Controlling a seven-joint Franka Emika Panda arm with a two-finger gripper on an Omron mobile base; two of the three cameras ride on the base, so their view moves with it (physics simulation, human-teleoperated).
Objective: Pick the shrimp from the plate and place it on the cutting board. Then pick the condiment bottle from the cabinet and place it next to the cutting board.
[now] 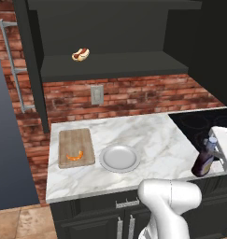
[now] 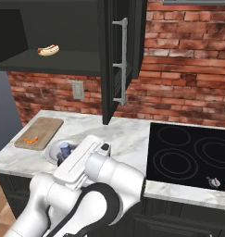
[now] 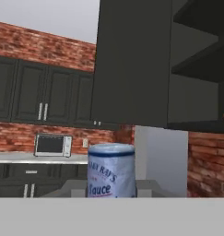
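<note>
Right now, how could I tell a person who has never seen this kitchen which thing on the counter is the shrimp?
Find the white marble counter below the red brick wall. At its left end lies a rectangular light-brown wooden cutting board, beside a round light-grey plate. The shrimp is the small curved orange piece on the board's near end, the only bright thing there.
</note>
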